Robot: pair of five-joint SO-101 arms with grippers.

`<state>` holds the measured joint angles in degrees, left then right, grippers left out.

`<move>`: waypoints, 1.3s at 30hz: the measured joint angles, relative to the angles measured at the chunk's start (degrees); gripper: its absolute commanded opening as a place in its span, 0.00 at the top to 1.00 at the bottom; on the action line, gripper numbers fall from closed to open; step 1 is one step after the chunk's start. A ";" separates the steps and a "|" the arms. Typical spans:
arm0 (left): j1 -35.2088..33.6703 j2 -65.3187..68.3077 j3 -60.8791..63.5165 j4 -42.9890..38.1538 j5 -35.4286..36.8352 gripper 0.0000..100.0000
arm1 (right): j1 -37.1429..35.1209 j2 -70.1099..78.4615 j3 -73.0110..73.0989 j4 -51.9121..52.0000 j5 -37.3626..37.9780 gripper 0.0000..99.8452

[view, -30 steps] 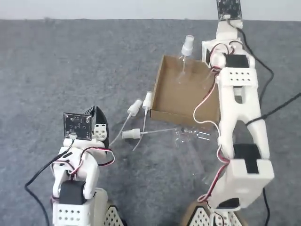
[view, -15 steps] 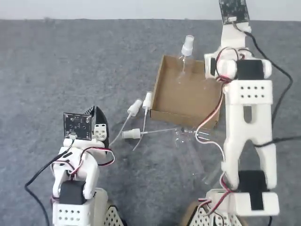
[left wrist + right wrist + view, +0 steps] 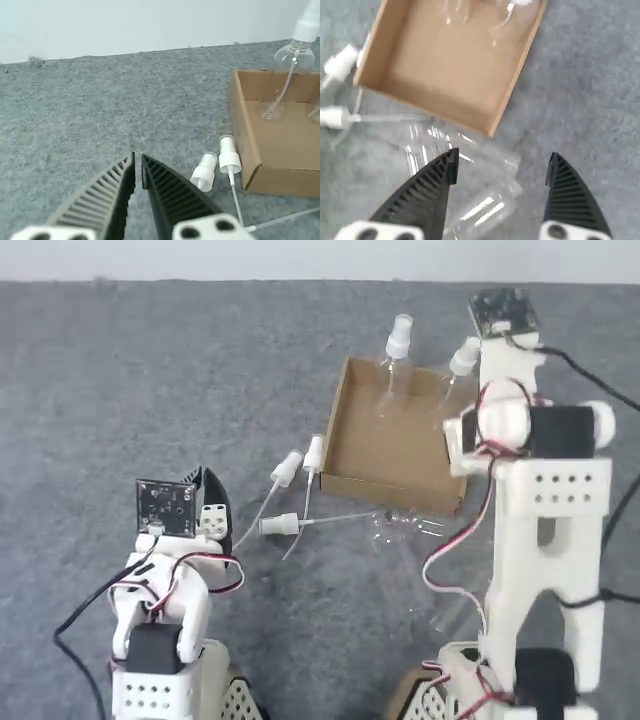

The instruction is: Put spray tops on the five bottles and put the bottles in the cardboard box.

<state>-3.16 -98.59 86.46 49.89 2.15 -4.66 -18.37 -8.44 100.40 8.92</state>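
— Grey matting (image 3: 120,390) covers the whole table, with a pale wall behind it. What is lying on it?

— One cardboard box (image 3: 335,435), open at the top. Two capped bottles stand upright inside it against the far wall, the first bottle (image 3: 397,345) toward the middle and the second bottle (image 3: 461,358) near the corner. Three loose spray tops (image 3: 287,468) lie on the matting just beside the box's near corner. The second top (image 3: 314,452) is close to the first, and the third top (image 3: 278,525) is a little nearer the arms. Their dip tubes trail out behind them.

— And the uncapped ones?

— The bare bottles (image 3: 422,145) lie on their sides in front of the box, overlapping. I count two for certain, including another bare bottle (image 3: 485,202). They are clear plastic with glare on them, so I cannot confirm a third.

— How will they handle?

— Light, thin-walled, slick and round, I judge. They are likely to roll, or to slip out of a hard pinch. I would take a body across its middle with a moderate squeeze. For a top, the stiff head is the place to grip, since the tube looks thin and bendy.

— The claws?

— The right claw (image 3: 503,154) hangs above the bare bottles with its jaws spread wide and nothing between them. The left claw (image 3: 138,159) sits low over the matting, well apart from the tops, with its jaws drawn together to a sliver and empty.
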 measured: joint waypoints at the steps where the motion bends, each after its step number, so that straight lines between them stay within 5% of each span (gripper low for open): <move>1: 0.00 0.00 0.00 0.00 0.00 0.99 | 0.00 -1.49 2.02 0.00 1.32 0.77; 10: 0.00 0.00 0.00 0.00 0.00 0.99 | 2.02 -18.73 32.97 -3.34 19.25 0.77; 16: 0.00 0.00 0.00 0.00 0.00 0.99 | 5.54 -24.09 54.51 -12.48 21.10 0.77; 29: 0.00 0.00 0.00 0.00 0.00 0.99 | 5.89 -24.09 66.20 -23.38 -1.76 0.77; 39: 0.00 0.00 0.00 0.00 0.00 0.99 | 13.89 -9.93 67.69 -34.99 -5.71 0.77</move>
<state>-3.16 -98.59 86.46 49.89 2.15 9.23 -28.31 59.25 65.41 3.21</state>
